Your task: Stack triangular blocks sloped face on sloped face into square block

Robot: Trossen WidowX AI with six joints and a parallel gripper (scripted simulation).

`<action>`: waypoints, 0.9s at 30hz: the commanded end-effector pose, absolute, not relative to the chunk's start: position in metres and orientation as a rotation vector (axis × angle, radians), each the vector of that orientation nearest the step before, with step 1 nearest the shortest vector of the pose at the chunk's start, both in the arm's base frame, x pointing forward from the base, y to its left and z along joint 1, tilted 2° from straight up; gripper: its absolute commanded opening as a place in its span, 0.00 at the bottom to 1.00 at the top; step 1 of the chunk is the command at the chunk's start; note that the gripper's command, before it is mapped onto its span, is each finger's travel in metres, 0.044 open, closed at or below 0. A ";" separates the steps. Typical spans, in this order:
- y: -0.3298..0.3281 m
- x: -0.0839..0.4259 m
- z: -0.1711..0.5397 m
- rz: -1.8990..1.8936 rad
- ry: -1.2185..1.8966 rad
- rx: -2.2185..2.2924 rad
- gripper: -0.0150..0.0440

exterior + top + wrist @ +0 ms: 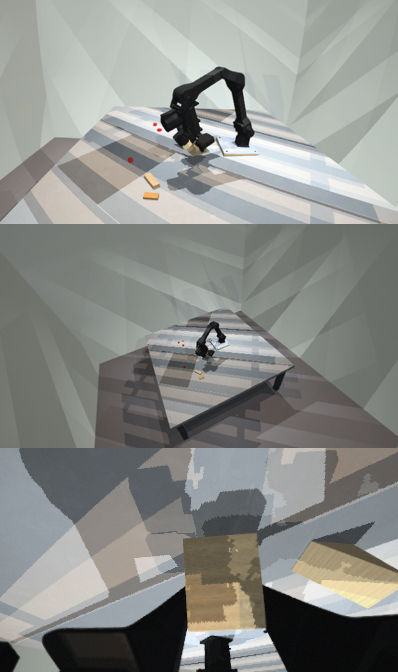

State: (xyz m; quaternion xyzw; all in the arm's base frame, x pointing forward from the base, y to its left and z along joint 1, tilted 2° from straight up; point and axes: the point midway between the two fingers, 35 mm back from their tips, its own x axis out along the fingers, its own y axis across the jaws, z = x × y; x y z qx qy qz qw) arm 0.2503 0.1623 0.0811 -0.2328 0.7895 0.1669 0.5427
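Observation:
My gripper [207, 354] [194, 147] [220, 588] is shut on a tan wooden triangular block [198, 151] [223, 580]. In the wrist view, a nearly square face of this block shows between the two black fingers, and its other faces are hidden. In the exterior view it hangs above the table, with dark shadows below and in front. The other triangular block [187, 145] [350, 570] lies on the table, to the right of the held one in the wrist view. In the exterior view it is mostly hidden behind the fingers.
Two orange-tan flat pieces, one [198, 372] [152, 180] longer and one [201, 377] [151, 196] shorter, lie near the front. A red cube [184, 367] [130, 160] lies to their left. Small red and orange pieces lie farther back. The arm stands on a white base plate [230, 152].

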 end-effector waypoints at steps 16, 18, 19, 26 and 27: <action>0.160 0.248 0.126 0.408 1.823 -0.540 0.25; 0.160 0.248 0.122 0.399 1.833 -0.537 0.25; 0.160 0.247 0.122 0.382 1.832 -0.529 0.25; 0.160 0.246 0.121 0.159 1.806 -0.417 0.25; 0.160 0.245 0.121 0.128 1.800 -0.399 0.25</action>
